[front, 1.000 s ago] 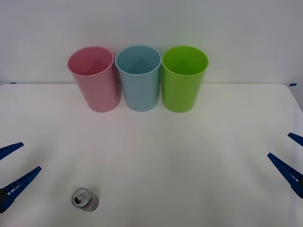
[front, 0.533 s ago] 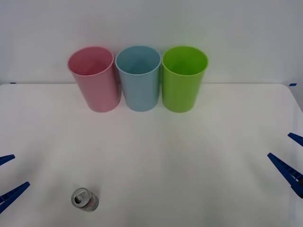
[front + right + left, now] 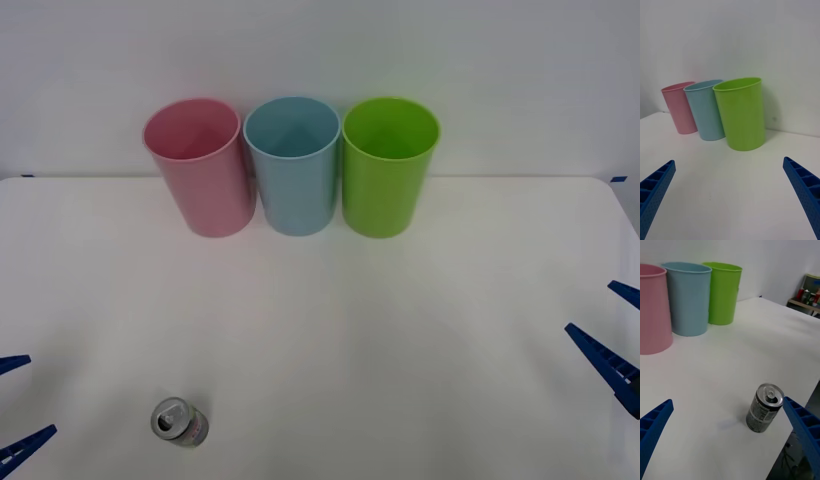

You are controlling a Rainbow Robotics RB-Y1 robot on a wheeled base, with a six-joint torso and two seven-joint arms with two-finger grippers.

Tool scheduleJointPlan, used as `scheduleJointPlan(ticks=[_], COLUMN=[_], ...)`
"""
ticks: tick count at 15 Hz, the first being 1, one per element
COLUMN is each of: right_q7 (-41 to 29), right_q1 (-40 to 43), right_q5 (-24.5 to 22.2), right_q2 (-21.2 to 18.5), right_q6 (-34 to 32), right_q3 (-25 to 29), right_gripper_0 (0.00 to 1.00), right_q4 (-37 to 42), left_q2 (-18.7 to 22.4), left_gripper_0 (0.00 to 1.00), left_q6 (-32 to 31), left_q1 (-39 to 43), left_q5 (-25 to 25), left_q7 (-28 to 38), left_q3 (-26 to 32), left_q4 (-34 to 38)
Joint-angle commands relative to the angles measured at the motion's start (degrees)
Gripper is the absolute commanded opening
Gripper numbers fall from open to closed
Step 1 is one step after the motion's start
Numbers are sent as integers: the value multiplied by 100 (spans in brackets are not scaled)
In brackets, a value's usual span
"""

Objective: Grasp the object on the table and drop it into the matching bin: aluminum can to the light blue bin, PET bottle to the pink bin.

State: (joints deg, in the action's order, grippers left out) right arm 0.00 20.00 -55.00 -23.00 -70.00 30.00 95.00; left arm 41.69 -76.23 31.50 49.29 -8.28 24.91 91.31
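Left wrist view: upright silver-topped aluminum can [image 3: 765, 413]

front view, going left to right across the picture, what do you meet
left claw → aluminum can → pink bin → light blue bin → lime green bin → right claw

Bright, even light; soft faint shadows on table [image 3: 330, 300]; all sharp.
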Motion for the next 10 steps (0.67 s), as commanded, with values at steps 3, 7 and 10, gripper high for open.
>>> scheduleJointPlan(ticks=[3,7,10], right_q7=[0,0,0], right_q1=[0,0,0], right_q5=[0,0,0], right_q2=[0,0,0], right_q6=[0,0,0], right_q3=[0,0,0], right_gripper_0=[100,100,100], right_q4=[0,0,0], left_q2=[217,217,217], left_gripper_0=[100,100,100], left_q6=[56,91,144], left_q1=[31,31,-48], left_q5=[46,72,81], left_q7=[-649,-825,-1097], left_q3=[-470,-777,-1015], left_q4=[-175,-228,-333])
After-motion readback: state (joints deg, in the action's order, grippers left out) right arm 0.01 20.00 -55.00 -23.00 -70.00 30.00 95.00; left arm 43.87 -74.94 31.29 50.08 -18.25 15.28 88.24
